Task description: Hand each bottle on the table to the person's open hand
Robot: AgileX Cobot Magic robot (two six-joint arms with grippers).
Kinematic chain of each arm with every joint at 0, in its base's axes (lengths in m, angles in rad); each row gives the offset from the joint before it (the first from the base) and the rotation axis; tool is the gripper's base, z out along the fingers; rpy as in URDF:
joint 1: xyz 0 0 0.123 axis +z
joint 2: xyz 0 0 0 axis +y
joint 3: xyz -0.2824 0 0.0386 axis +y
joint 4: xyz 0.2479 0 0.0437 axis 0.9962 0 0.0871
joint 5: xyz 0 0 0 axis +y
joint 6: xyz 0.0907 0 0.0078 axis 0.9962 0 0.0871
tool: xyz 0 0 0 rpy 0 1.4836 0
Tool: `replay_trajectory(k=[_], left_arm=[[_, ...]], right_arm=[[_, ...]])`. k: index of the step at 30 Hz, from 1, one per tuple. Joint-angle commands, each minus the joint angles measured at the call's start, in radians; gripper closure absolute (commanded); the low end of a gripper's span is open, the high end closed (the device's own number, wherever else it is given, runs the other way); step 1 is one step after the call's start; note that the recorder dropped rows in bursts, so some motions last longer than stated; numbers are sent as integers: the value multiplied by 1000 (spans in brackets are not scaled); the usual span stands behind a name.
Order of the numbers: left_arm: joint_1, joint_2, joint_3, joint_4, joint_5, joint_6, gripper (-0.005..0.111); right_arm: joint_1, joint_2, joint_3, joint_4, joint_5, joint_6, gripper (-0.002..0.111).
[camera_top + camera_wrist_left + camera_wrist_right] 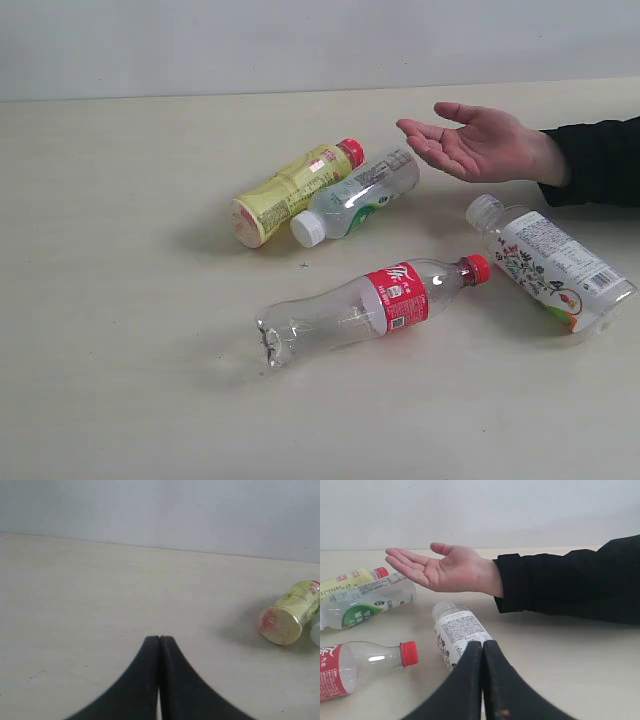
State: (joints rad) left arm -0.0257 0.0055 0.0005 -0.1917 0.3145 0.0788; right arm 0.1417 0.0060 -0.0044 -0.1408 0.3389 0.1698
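Note:
Four bottles lie on their sides on the beige table point(120, 300). The yellow-labelled bottle point(290, 190) with a red cap rests against the clear white-capped bottle point(355, 197) with a green-white label. Nearer the front lies the clear bottle point(365, 305) with a red label and cap. At the right lies the wide floral-label bottle point(550, 262). A person's open hand point(470, 140) hovers palm up above the table. My left gripper point(160, 638) is shut and empty, well away from the yellow-labelled bottle point(289, 620). My right gripper point(482, 642) is shut and empty, in front of the floral-label bottle point(455, 630). Neither arm shows in the exterior view.
The person's black sleeve point(600, 160) reaches in from the right edge and, in the right wrist view, the sleeve point(570, 582) stays to the right of the floral-label bottle. A pale wall point(300, 40) stands behind the table's far edge.

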Motion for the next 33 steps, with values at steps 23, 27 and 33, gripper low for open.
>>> replay_trajectory(k=[23,27,33], left_arm=[[-6,-6,-1,-379,-452,-199,107],[-6,-6,-1,-325,-730,-455,107],[-6,123,-214,84,-921,-608,107]], right_arm=[[4,-6,4,3,-8,-1,108],[4,-6,4,3,-8,-1,108],[4,-6,4,3,-8,-1,108]])
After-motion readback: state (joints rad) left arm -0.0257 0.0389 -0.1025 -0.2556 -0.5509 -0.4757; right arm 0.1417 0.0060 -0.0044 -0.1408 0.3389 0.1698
